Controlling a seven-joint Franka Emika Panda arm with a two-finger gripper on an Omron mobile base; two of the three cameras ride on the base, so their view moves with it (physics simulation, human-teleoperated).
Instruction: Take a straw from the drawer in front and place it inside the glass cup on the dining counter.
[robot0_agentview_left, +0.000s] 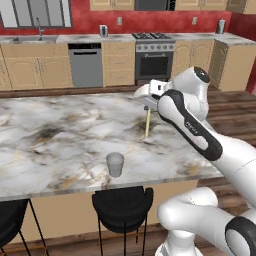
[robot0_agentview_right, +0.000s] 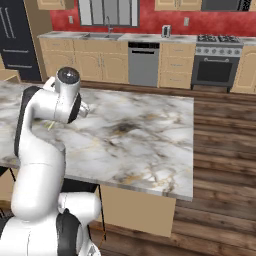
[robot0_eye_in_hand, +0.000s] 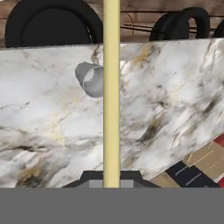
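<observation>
Arm reaches out over the dining counter (robot0_agentview_left: 60, 125), a thick marble tabletop with dark and golden veins. Gripper (robot0_agentview_left: 148, 106) sits high above the slab, partly hidden behind the arm's own forearm in the left base view.

Jaws closed tight on the straw (robot0_agentview_left: 148, 123). The straw sticks out from the jaws at a slant toward the stools, pale yellow-green, its free end in the air, well above the marble. In the hand view the straw (robot0_eye_in_hand: 111, 87) runs straight out from between the jaws, up the middle of the frame and off its top edge.

Glass cup (robot0_agentview_left: 115, 164) stands upright on the tabletop near the front edge, apart from the straw and closer to the stools. In the hand view the cup (robot0_eye_in_hand: 91, 79) lies just to the left of the straw's line, partly covered by it, mouth facing the camera.

Black stools (robot0_agentview_left: 122, 204) tucked under the counter's near edge. In the right base view the arm's upper body blocks the gripper; a sliver of straw (robot0_agentview_right: 50, 125) shows beside it over the marble.
</observation>
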